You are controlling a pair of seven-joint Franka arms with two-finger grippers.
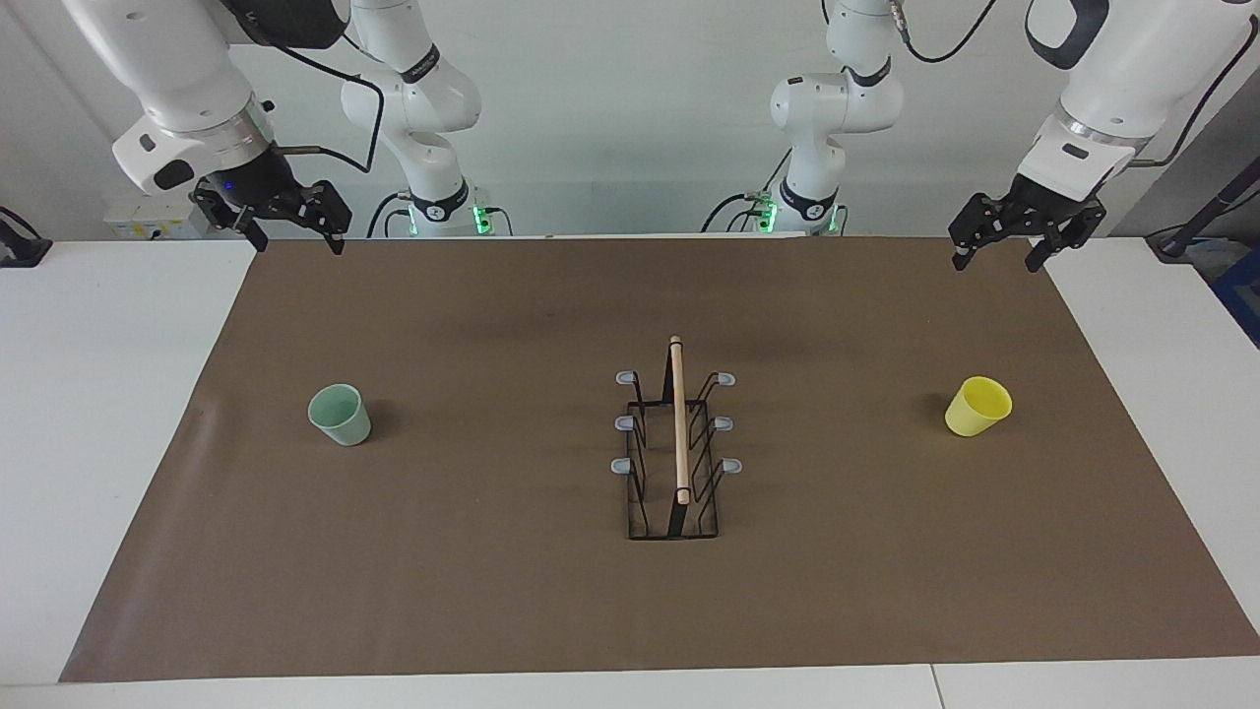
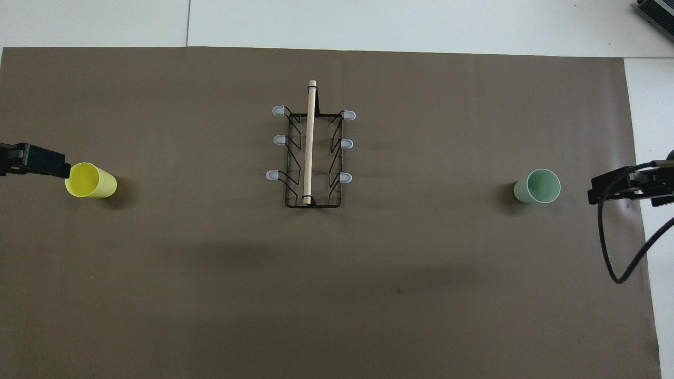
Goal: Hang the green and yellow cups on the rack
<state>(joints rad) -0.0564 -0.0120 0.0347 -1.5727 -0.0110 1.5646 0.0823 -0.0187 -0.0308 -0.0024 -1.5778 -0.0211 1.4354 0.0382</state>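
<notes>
The rack (image 1: 675, 443) stands upright in the middle of the brown mat (image 1: 492, 591), its wooden dowel (image 1: 679, 418) running along the top, pointing toward and away from the robots. Six grey-capped prongs (image 1: 626, 377) stick out from it, three on each flank, and all six are bare.

The green cup (image 1: 340, 415) stands mouth up on the mat, well apart from the rack toward the right arm's end of the table, about level with the rack's middle. The yellow cup (image 1: 977, 406) sits equally well apart from the rack toward the left arm's end — it also appears to stand mouth up, though the slant of the overhead view makes it look tipped, so its exact lean is hard to judge.

The right gripper (image 1: 298, 236) hangs in the air near the mat's side edge, on the green cup's side of the rack, its fingers spread apart and holding nothing. The left gripper (image 1: 996, 257) hangs likewise near the opposite side edge on the yellow cup's side of the rack — fingers apart, empty. Neither gripper touches a cup or the rack.
</notes>
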